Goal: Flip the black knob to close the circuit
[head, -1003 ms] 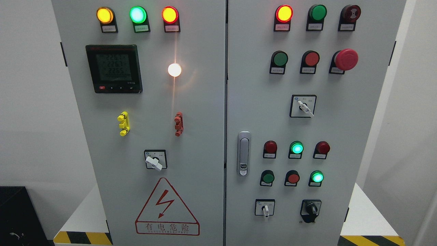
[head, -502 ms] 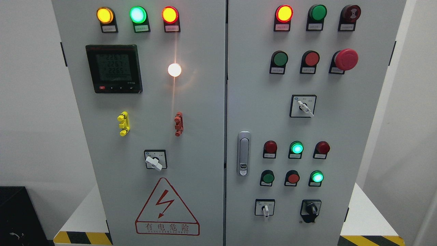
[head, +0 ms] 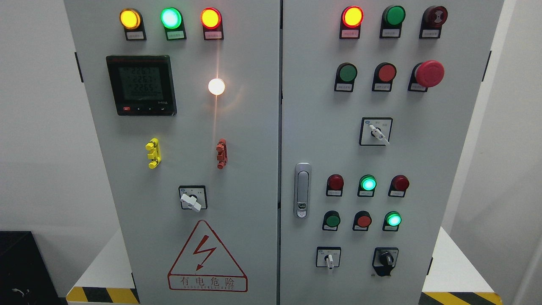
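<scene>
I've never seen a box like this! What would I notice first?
Probably the bright white lamp glaring on the left door, below the glowing yellow, green and red lights. Next, the big red mushroom button at upper right. The black knob sits at lower right, untouched.

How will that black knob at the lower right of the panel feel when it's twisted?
The black knob sits fixed in a square plate on the grey door, so it should probably only rotate, not lift away. Its small raised grip likely needs a fingertip pinch. It looks like smooth plastic, so it may slip. Neither hand is in view.
</scene>
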